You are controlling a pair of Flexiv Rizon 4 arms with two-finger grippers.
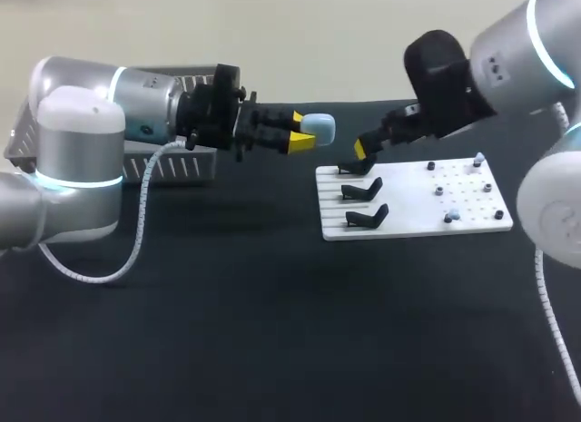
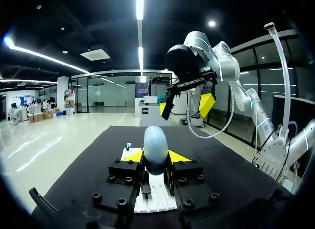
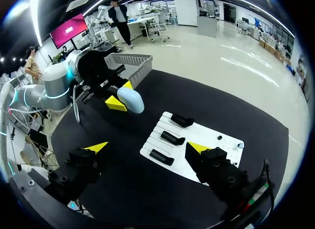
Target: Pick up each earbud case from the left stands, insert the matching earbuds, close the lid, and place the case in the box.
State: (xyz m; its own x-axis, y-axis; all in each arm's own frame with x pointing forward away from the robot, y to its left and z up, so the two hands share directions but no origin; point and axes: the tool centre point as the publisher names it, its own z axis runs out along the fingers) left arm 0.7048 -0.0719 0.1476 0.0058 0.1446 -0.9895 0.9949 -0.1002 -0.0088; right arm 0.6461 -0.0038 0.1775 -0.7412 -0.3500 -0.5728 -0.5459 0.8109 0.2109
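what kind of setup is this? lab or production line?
Likely a robotics lab test bench: black table, white fixture board with three black stands, a mesh basket, left pincer shut on a pale blue earbud case.

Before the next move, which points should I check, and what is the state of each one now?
1. The left gripper is shut on the case from two sides: ok.
2. The case lid is open for earbuds: cannot tell.
3. The right gripper is open and empty: ok.
4. The right gripper is apart from the case: ok.
5. The small parts on the white board are the matching earbuds: cannot tell, too small.
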